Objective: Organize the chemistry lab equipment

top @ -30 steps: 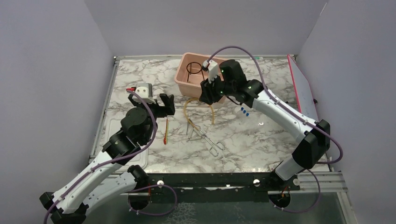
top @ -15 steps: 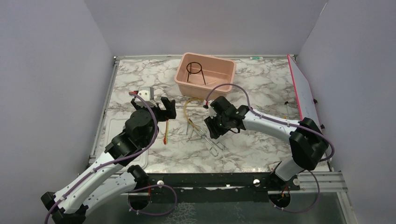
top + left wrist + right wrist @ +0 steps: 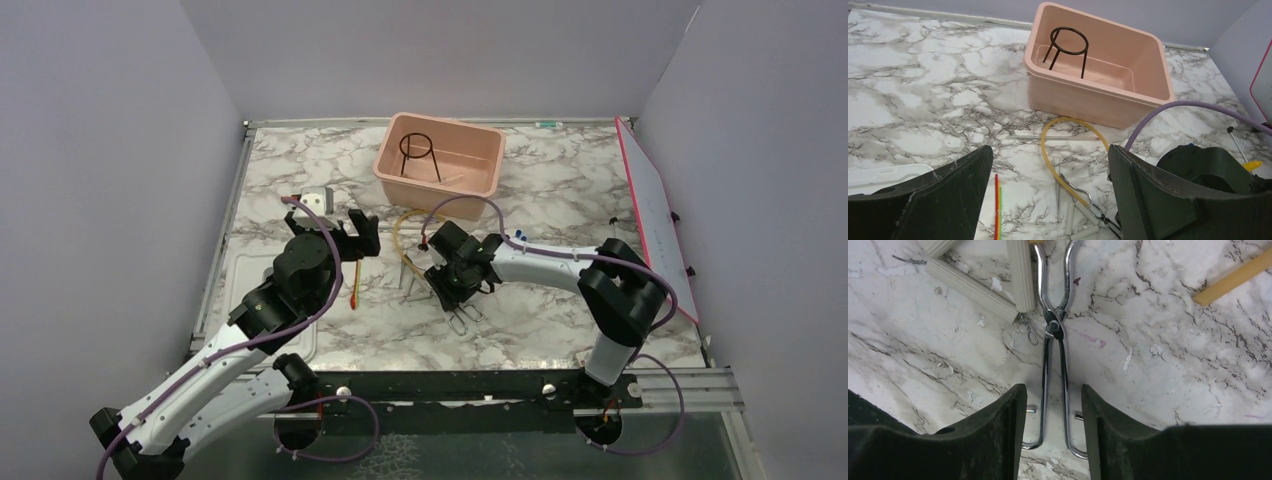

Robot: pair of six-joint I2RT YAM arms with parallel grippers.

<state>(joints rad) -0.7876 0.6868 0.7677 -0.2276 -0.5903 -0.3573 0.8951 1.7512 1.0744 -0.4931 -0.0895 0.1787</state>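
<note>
Silver tongs (image 3: 1053, 327) lie on the marble table, and their two handles run between the fingers of my right gripper (image 3: 1053, 405). That gripper is open and straddles them low over the table (image 3: 450, 288). My left gripper (image 3: 350, 232) is open and empty, hovering left of the tools. Between its fingers I see the tan rubber tube (image 3: 1058, 150), the thin red-orange rod (image 3: 996, 210) and a thin silver spatula (image 3: 1057, 182). The black wire ring stand (image 3: 415, 150) stands in the pink tub (image 3: 480, 180). Tiny blue pieces (image 3: 520, 238) lie beside the right arm.
Short white ceramic tubes on wire (image 3: 973, 285) lie beside the tongs' jaws. A flat white lid (image 3: 240, 290) lies at the left under my left arm. A white board with a pink edge (image 3: 655, 220) leans on the right wall. A clear glass rod (image 3: 1058, 137) lies near the tub.
My right arm has swung from the pink tub down and toward me onto the tongs. My left gripper has shifted slightly toward the rod.
</note>
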